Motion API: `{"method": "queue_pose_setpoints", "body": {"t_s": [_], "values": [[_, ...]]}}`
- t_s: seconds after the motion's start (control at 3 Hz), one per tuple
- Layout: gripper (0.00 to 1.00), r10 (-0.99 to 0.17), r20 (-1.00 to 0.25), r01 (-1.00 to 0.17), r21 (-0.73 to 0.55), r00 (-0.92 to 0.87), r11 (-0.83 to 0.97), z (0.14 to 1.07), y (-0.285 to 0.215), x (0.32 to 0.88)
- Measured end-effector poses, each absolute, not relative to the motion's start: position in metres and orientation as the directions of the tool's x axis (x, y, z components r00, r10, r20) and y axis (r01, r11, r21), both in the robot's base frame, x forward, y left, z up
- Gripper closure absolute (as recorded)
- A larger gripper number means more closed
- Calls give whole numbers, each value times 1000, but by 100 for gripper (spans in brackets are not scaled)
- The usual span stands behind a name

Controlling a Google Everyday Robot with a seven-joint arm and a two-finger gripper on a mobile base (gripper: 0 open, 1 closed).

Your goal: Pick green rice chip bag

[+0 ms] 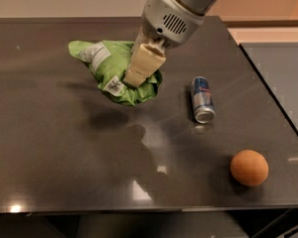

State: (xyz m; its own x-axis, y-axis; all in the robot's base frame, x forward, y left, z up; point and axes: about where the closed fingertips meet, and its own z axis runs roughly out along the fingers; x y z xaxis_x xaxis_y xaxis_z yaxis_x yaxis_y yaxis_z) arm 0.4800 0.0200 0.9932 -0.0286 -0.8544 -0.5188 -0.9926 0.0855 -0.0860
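The green rice chip bag (109,68) is a crumpled light-green foil bag with white label patches. It hangs above the dark table (64,152), with its shadow on the surface below. My gripper (139,71) comes down from the upper right and is shut on the bag's right side, one beige finger (144,63) lying across the foil. The other finger is hidden behind the bag.
A blue-silver drink can (202,99) lies on its side to the right of the bag. An orange ball-shaped fruit (249,167) sits at the front right. The table's right edge borders a lighter grey surface (283,78).
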Motion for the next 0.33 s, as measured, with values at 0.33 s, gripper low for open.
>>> {"method": "queue_pose_setpoints", "body": {"t_s": [0.33], "values": [[100, -854, -519, -993, -86, -29, 85, 993, 20, 480]]}}
